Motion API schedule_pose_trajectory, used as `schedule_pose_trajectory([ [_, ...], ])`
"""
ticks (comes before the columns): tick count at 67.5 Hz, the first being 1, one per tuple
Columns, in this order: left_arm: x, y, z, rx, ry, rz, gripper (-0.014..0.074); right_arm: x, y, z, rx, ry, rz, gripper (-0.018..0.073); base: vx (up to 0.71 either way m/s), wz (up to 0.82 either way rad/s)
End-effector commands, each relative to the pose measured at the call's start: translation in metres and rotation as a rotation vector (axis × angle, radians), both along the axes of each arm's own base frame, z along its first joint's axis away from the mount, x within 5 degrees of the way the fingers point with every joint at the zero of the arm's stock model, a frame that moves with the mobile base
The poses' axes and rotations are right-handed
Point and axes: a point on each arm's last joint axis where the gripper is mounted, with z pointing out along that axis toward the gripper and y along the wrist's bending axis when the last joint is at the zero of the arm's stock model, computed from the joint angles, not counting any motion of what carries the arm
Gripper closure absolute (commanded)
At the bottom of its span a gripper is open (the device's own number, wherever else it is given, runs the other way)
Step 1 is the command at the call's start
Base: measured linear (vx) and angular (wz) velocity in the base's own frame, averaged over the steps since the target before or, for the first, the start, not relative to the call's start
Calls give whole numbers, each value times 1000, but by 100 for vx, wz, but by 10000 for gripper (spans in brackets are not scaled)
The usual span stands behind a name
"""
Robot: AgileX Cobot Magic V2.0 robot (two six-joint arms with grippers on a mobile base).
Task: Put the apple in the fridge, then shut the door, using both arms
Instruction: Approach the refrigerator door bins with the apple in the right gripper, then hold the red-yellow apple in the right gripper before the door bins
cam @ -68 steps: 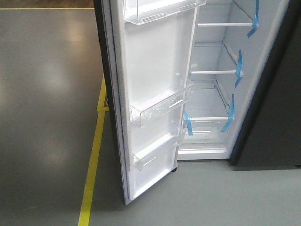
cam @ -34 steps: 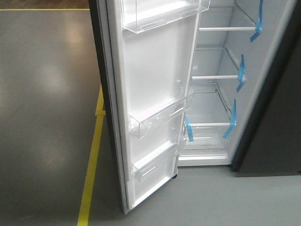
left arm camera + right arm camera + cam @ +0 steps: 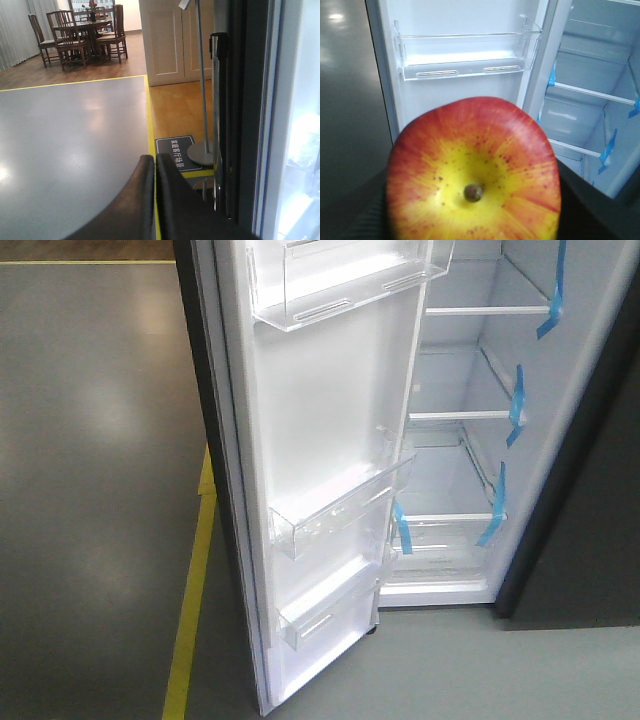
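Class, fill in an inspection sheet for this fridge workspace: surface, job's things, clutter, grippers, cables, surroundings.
Surface: grey floor with a yellow line painted on it.
Job's things: fridge open, visible shelves empty, blue tape at their ends; door swung wide, bins empty; apple held facing the opening, not yet inside.
Clutter: nothing seen.
Grippers: left gripper shut, empty, beside the door's edge; right gripper shut on the apple.
Cables: nothing seen.
Surroundings: dining table with chairs, pole stand, white cupboard doors.
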Motion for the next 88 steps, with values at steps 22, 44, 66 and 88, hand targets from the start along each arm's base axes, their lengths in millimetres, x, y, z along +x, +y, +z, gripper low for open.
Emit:
schedule_pose_trajectory([
  [22, 0, 0, -2, -15, -62, 4, 602, -3, 0, 15, 27, -105, -9, 517, 8, 1],
  [44, 0, 0, -2, -15, -62, 4, 602, -3, 0, 15, 27, -105, -9, 517, 7, 0],
  [66, 0, 0, -2, -15, -62, 4, 602, -3, 0, 15, 27, -105, -9, 517, 7, -2],
  [88, 0, 0, -2, -15, -62, 4, 602, -3, 0, 15, 27, -105, -9, 517, 7, -1],
])
